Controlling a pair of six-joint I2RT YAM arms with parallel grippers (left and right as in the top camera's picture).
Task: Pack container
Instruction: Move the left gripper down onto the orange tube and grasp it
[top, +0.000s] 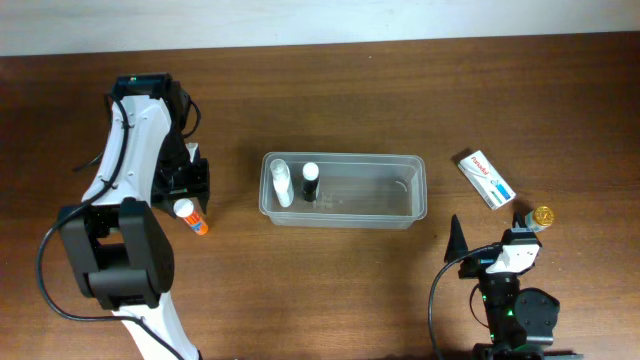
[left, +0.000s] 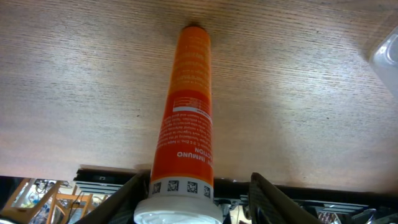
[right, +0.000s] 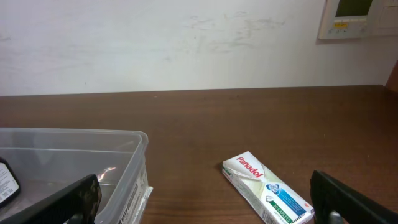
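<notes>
The container (top: 415, 192) is a clear tub at mid-table, with a white bottle (top: 281, 184) and a white-capped black bottle (top: 310, 180) standing at its left end. An orange tube (top: 192, 216) with a white cap stands on the table left of it. My left gripper (top: 188, 188) is down over the capped end. In the left wrist view the orange tube (left: 188, 118) runs between the fingers of the gripper (left: 199, 177); the left finger is against it and a gap shows at the right finger (left: 264, 193). My right gripper (right: 205, 186) stands open, above the table by the container's wall (right: 134, 168).
A white Panadol box (top: 485, 178) lies right of the container, also seen as the box (right: 267, 186) ahead of the right gripper. A small gold-capped item (top: 542, 216) sits by the right arm. Bare wood lies around the tub.
</notes>
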